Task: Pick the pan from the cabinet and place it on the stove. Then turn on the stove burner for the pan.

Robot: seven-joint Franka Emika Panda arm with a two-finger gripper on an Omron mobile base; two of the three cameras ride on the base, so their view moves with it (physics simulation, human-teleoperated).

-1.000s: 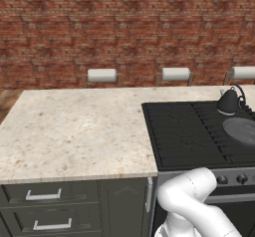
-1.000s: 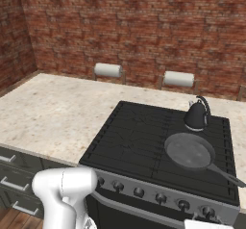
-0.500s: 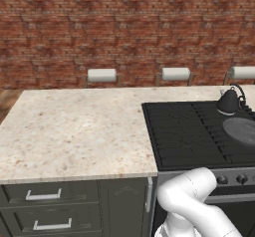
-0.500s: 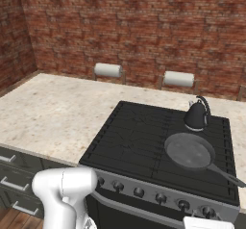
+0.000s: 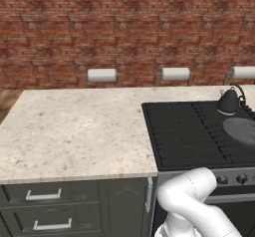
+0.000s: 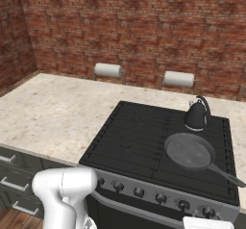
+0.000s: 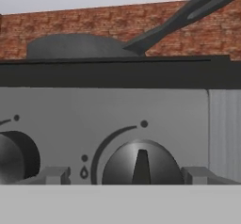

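Dark pan (image 6: pixel 189 151) sits on the stove (image 6: pixel 144 141); spread fingers (image 7: pixel 54 175) flank a knob (image 7: pixel 141 164), ungrasped.

Pan (image 6: pixel 189 151): dark grey, upright on the stove (image 6: pixel 129 144) front right grate, handle toward front right. Stove black, steel front.

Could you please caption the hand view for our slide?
Open hand brackets a stove knob; the pan sits on top.
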